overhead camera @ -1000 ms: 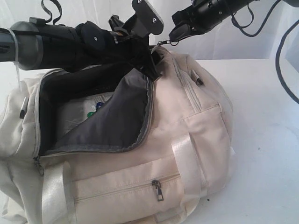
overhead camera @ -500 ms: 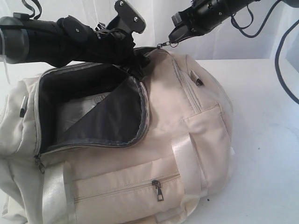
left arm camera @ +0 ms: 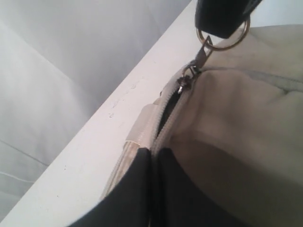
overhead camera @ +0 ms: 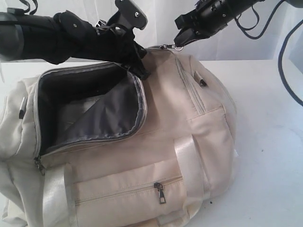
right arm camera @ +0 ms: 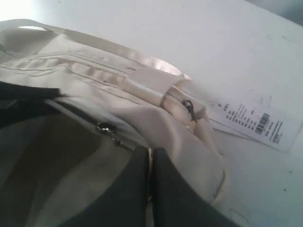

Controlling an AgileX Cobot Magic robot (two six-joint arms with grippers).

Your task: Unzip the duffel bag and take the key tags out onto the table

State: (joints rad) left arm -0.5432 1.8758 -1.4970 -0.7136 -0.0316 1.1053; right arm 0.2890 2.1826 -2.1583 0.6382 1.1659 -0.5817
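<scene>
The cream duffel bag lies on the white table, its main zip undone and the dark grey lining exposed. My left gripper is shut on the zip edge of the bag's opened flap, at the top right corner of the opening. My right gripper is shut on the metal ring of the zipper pull, just above the bag's top. The zipper slider is held taut to the left of the ring. The key tags are hidden; only lining shows inside the bag.
A zipped front pocket with its pull faces the camera, crossed by a satin strap. A side zipper pull sits on the bag's right end. A white paper label lies on the table beside the bag. Black cables hang at right.
My left gripper has shut on the flap edge and moved slightly left. The coloured tags that showed inside a second ago are now covered. The right gripper barely moved.
</scene>
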